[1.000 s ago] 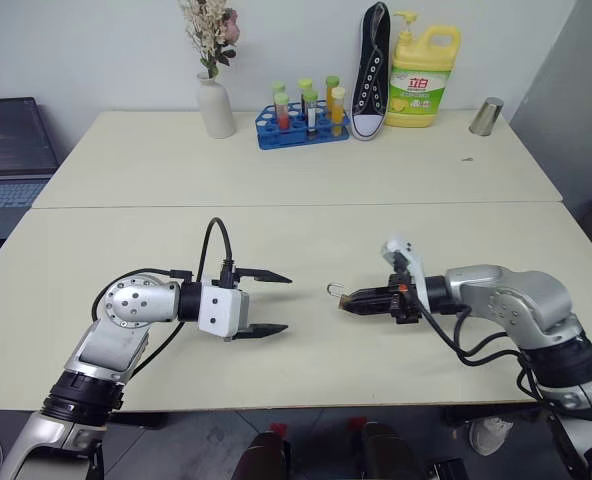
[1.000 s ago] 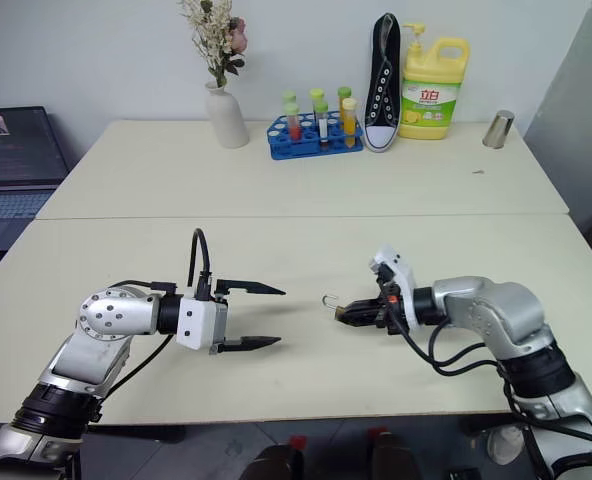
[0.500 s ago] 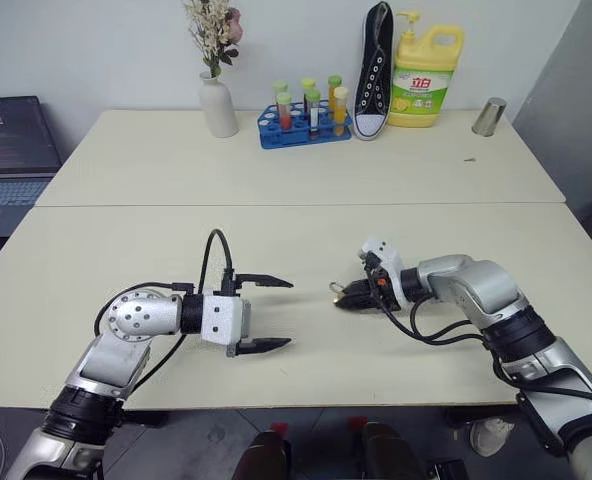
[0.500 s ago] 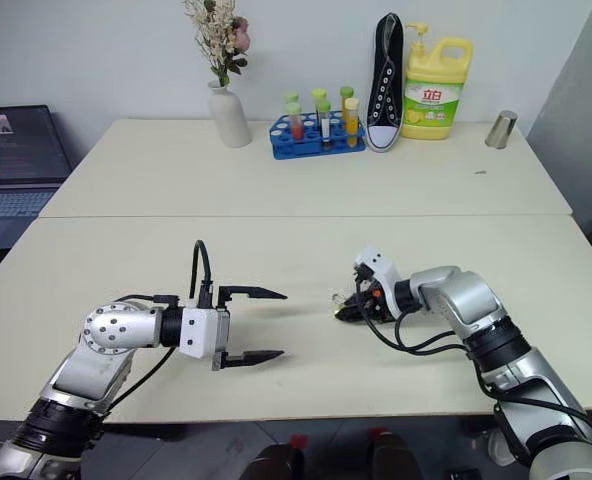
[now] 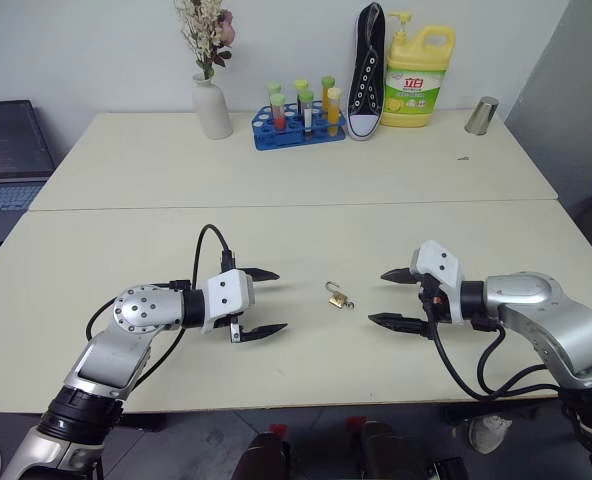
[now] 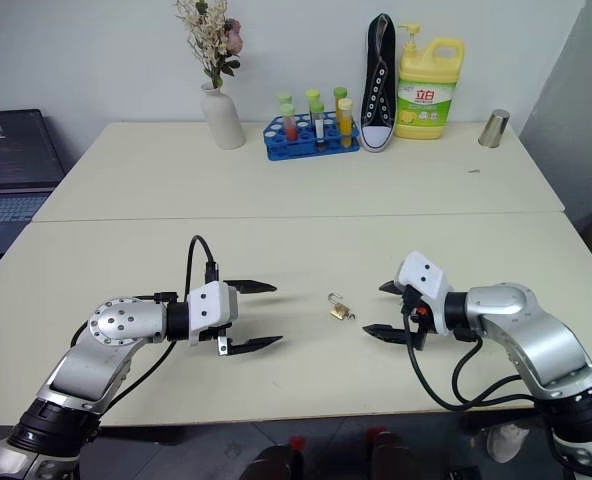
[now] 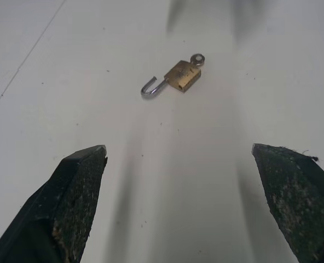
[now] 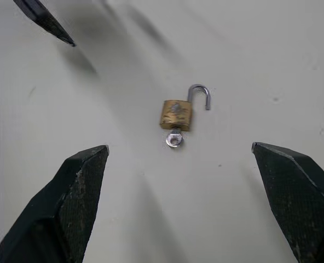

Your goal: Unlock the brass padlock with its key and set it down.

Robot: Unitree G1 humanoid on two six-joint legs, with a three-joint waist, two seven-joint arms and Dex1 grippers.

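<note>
1. The padlock (image 5: 336, 296) lies flat on the table (image 5: 276, 180) between the two grippers, touching neither. Its shackle (image 8: 200, 94) is swung open and the key (image 8: 174, 139) sits in the body. As I judge it, the task looks all but done.

2. The left gripper (image 5: 263, 301) stands at about 9 o'clock from the padlock, jaws spread wide and empty. The right gripper (image 5: 397, 298) is at about 3 o'clock, jaws likewise wide apart and holding nothing. Both point inward at the padlock, hovering low over the table.

3. Main risk: either gripper moving inward could knock the padlock. It is small and light-looking, so a finger tip would likely send it sliding or spinning across the smooth table.

4. A nudge on the open shackle could push it back into the body and relock it, undoing the work.

5. A knock to the key could pull it from the body or twist it; whether it is fully seated I cannot tell.

6. The bottle (image 5: 420, 75), shoe (image 5: 366, 65), tube rack (image 5: 301, 115) and vase (image 5: 212, 105) stand well apart at 12 o'clock, so they pose little danger unless an arm swings far forward.
</note>
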